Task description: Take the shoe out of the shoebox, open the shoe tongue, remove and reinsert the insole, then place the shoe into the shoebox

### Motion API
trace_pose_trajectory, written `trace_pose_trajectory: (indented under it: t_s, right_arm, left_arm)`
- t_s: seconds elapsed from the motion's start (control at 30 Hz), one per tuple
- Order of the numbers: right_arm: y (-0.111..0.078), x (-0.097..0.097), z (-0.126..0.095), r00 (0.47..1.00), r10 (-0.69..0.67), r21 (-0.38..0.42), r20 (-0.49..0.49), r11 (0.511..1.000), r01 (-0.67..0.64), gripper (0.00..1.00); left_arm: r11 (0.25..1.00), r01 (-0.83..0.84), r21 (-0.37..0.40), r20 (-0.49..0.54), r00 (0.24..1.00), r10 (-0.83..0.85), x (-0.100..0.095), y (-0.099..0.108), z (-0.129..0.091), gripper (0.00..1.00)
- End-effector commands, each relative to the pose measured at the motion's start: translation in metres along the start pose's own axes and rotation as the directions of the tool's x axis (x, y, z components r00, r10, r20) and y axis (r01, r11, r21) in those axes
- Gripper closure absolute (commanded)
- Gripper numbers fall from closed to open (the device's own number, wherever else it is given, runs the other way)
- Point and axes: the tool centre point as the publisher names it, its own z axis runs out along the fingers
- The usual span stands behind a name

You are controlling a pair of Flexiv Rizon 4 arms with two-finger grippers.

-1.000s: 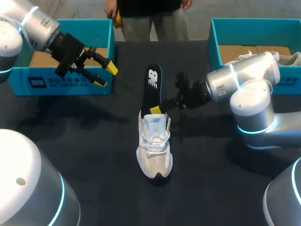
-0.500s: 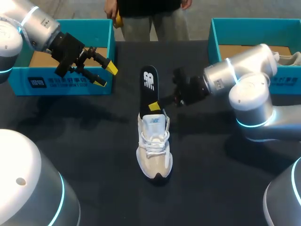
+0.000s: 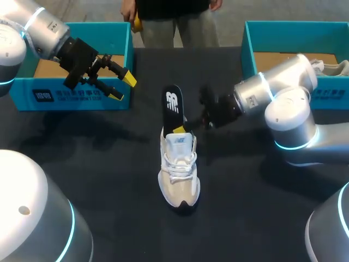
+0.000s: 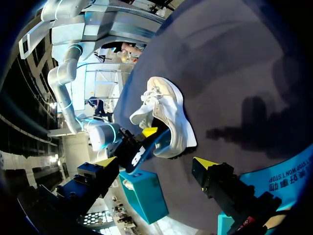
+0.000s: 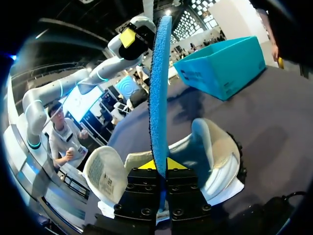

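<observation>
The right fingers (image 5: 146, 165) are clamped on the insole (image 5: 159, 88), holding it edge-on over the mouth of the shoe (image 3: 179, 172) at mid-surface, probably to line it up lengthwise, while the left fingers (image 3: 129, 78) hover apart and empty beside the left shoebox (image 3: 76, 95).

head camera looks down; wrist cameras (nearer) share the shoe (image 3: 179, 174).

Insole (image 5: 159, 88) hidden at its lower end by shoe; right shoebox (image 3: 248, 52) cropped.
</observation>
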Motion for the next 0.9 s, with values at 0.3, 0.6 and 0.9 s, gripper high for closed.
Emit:
trace_pose_trajectory:
  t_s: [0.3,0.6,0.9]
  right_arm:
    - [0.000,0.006,0.004,1.000,-0.005,-0.009,0.004,1.000,0.005,0.73]
    - [0.017,0.005,-0.002,0.999,-0.038,-0.014,0.018,0.999,0.038,0.67]
    - [0.019,0.003,0.000,0.999,0.025,-0.073,-0.032,0.997,-0.027,1.00]
  left_arm:
    - [1.000,-0.001,0.002,-0.002,1.000,0.001,0.000,0.000,0.000,0.00]
    - [1.000,-0.001,0.002,-0.002,1.000,0.001,0.000,0.000,0.000,0.00]
    - [1.000,-0.001,0.002,-0.002,1.000,0.001,0.000,0.000,0.000,0.00]
